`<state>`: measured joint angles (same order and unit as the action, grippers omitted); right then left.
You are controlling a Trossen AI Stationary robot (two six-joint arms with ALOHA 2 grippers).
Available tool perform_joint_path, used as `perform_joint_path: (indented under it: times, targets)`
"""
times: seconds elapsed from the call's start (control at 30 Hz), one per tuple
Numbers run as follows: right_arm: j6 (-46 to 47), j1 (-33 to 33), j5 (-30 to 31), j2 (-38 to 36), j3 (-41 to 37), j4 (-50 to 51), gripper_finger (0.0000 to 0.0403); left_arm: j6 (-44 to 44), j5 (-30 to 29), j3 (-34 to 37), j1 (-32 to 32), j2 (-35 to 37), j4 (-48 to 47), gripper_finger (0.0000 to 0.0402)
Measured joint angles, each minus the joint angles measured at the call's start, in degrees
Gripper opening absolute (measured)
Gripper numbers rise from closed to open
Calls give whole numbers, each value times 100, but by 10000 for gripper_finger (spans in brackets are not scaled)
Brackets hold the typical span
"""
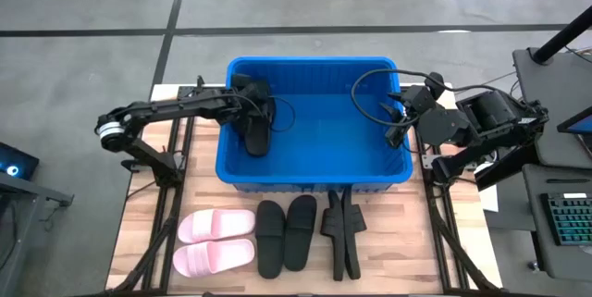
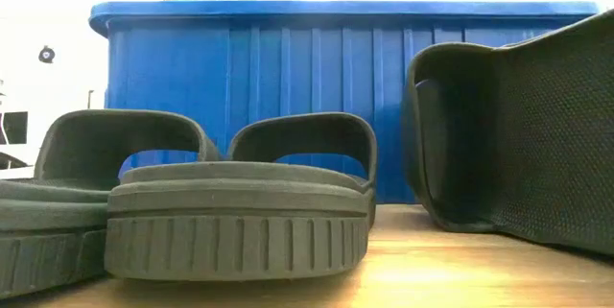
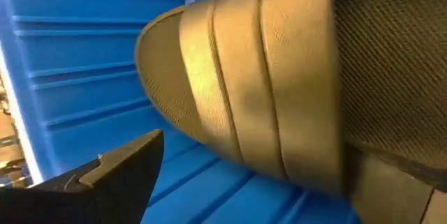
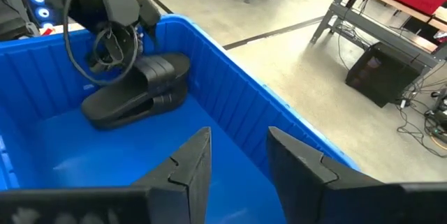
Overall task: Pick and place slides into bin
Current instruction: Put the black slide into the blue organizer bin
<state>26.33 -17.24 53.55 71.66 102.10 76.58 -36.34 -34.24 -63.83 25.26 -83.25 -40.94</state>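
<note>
A black slide [image 1: 257, 135] lies in the blue bin [image 1: 314, 60] near its left wall, sole on the bin floor [image 4: 136, 95]. My left gripper [image 1: 252, 101] hangs open just above the slide's strap [image 3: 279, 77]. One of its fingers [image 3: 119, 175] stands well off to the side of the strap. At the bin's right rim my right gripper [image 4: 241, 168] is open with nothing between its fingers. On the table in front of the bin lie a pale pink pair [image 1: 215, 241], a black pair [image 1: 285, 232] and two black slides on edge [image 1: 340, 232].
The bin fills the table's far middle, and its front wall [image 2: 336, 87] rises right behind the black slides [image 2: 235, 222]. A cable [image 1: 370, 103] loops over the bin's right half. Bare wood shows at the table's near right corner [image 1: 407, 251].
</note>
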Motion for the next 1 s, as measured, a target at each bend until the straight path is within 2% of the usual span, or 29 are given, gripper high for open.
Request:
perform_joint_path:
  times: [0.23, 0.47, 0.67, 0.73, 0.83, 1.0]
  targets:
    - [7, -1, -1, 0, 0, 120, 118, 270, 8, -670, -302, 220, -87, 380]
    - [2, -1, -1, 0, 0, 125, 113, 1352, 716, -1594, -689, 289, -31, 380]
    - [-42, -1, -1, -2, 0, 136, 112, 1870, 865, -1980, -963, 286, -55, 380]
    - [-42, -1, -1, -1, 0, 143, 109, 2299, 1139, -2095, -1052, 285, -25, 380]
    - [77, -1, -102, -2, 0, 146, 106, 3248, 1870, -2204, -1190, 293, 204, 380]
    - [135, 44, -1010, 13, 0, 155, 105, 4704, 2843, -2204, -1444, 329, 985, 377]
